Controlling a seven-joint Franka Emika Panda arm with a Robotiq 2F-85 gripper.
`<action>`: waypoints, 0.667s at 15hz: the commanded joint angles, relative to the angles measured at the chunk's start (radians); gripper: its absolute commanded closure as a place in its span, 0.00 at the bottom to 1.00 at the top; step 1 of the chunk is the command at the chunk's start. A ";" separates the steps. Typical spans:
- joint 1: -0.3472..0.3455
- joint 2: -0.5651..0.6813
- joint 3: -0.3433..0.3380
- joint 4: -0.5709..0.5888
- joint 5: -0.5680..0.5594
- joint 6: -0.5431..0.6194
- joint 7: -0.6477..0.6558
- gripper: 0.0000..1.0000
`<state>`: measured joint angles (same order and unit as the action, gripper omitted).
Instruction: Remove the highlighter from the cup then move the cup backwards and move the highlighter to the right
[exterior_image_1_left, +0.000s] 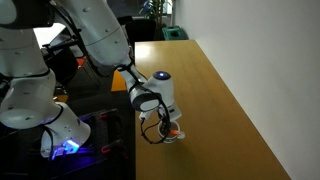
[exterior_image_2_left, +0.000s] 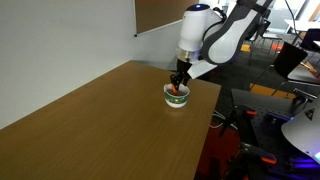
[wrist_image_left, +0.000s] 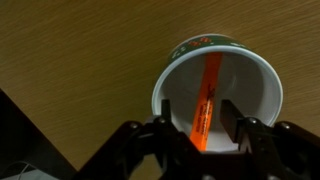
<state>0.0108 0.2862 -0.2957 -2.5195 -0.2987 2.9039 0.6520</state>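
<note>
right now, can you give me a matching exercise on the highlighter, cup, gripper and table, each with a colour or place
1 highlighter
2 cup
3 gripper
4 table

a brown wood
b orange, leaning inside the cup
c white, standing on the table
d over the cup, jaws either side of the highlighter

Pairs: 1-b, 2-c, 3-d, 4-a

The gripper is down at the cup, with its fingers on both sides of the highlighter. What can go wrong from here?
1. The highlighter leans nearer one finger, so closing may push it aside instead of gripping it.
2. The gripper reaches into the small cup; lifting could drag or tip it.
</note>
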 joint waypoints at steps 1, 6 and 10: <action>0.043 0.043 -0.041 0.015 0.031 0.046 -0.007 0.41; 0.074 0.077 -0.061 0.023 0.078 0.108 -0.031 0.38; 0.097 0.103 -0.063 0.032 0.143 0.146 -0.053 0.47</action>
<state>0.0744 0.3622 -0.3372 -2.5023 -0.2129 3.0119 0.6451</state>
